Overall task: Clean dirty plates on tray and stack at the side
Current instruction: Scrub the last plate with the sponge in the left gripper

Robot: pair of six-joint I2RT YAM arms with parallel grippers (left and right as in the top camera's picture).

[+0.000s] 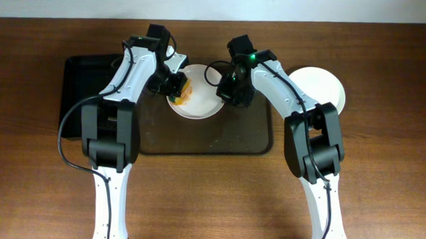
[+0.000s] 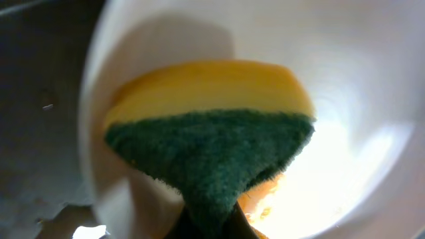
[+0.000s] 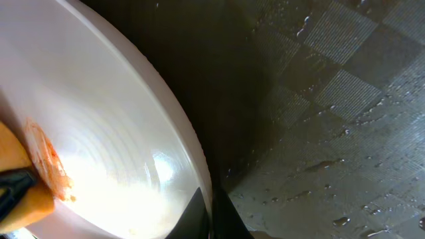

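A white plate (image 1: 199, 104) with an orange smear lies at the back middle of the dark brown tray (image 1: 205, 137). My left gripper (image 1: 177, 85) is shut on a yellow-and-green sponge (image 2: 212, 126) and presses it on the plate's left part (image 2: 372, 79). My right gripper (image 1: 231, 91) is shut on the plate's right rim (image 3: 199, 172); the smear and the sponge's edge show in the right wrist view (image 3: 46, 166). A second white plate (image 1: 319, 87) lies on the table right of the tray. A third plate is not in view.
A smaller black tray (image 1: 81, 92) lies left of the brown tray, partly under my left arm. The brown tray's surface is wet with droplets (image 3: 332, 133). The wooden table (image 1: 383, 177) extends on all sides.
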